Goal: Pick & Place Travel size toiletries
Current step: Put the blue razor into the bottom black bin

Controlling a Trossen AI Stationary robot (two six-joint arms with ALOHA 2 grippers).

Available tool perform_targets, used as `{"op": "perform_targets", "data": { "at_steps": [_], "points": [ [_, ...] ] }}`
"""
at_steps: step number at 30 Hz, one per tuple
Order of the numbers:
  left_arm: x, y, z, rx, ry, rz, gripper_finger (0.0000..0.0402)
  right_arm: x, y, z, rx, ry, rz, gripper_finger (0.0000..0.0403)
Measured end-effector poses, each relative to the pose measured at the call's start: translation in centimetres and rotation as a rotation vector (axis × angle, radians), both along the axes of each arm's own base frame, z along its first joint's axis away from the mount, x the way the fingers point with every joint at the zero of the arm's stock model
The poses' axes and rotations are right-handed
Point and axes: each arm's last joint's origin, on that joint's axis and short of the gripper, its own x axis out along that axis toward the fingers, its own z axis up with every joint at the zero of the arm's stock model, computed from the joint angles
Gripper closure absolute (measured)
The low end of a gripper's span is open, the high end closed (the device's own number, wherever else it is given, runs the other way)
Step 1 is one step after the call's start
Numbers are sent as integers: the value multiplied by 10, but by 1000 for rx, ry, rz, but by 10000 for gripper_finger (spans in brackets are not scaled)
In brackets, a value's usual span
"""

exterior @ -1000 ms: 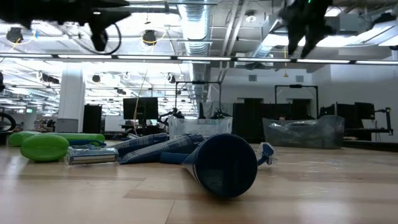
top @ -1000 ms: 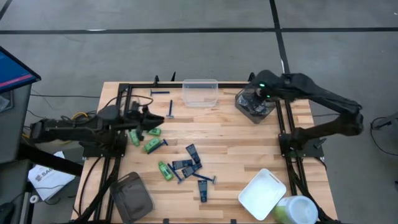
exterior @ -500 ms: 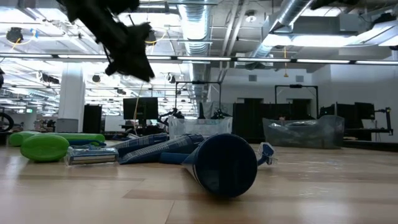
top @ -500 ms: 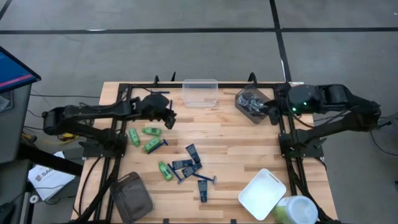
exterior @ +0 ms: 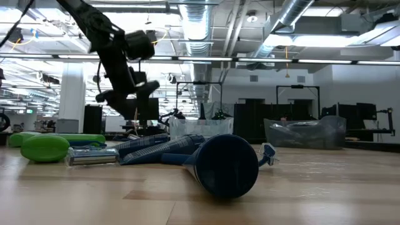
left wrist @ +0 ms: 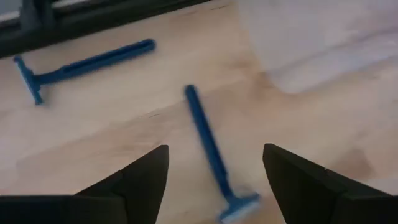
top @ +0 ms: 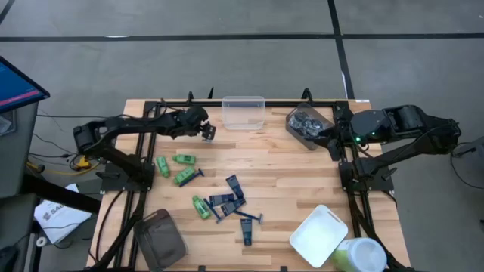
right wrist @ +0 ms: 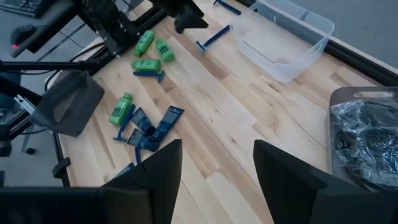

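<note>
Hovering wide open and empty, the left gripper (left wrist: 214, 171) frames a blue razor (left wrist: 210, 149) lying between its fingers.

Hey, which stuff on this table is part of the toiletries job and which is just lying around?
Job:
green bottles
navy tubes
blue razors
left tool, open above a razor
right tool, open

Lying about:
clear tub
white tub
grey-brown tub
tub of dark packets
</note>
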Motion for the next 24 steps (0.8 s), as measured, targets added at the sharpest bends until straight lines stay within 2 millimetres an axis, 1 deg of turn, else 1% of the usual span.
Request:
{"op": "perform_targets", "data": {
  "at_steps": [3,9,16,21,24],
  "points": [
    [4,3,-12,-22,25,10,155,0,0,1,1,-7,1,218],
    [16,2,-24,-10,15,-11,176,0,0,1,1,-6,1,227],
    [17,5,-41,-29,77,6,194,0,0,0,1,-6,1,232],
    [19,5,-55,-75,102,-7,207,0,0,0,1,-6,1,231],
    [21,4,-58,-80,110,-8,228,0,0,0,2,-6,2,233]
  ]
}}
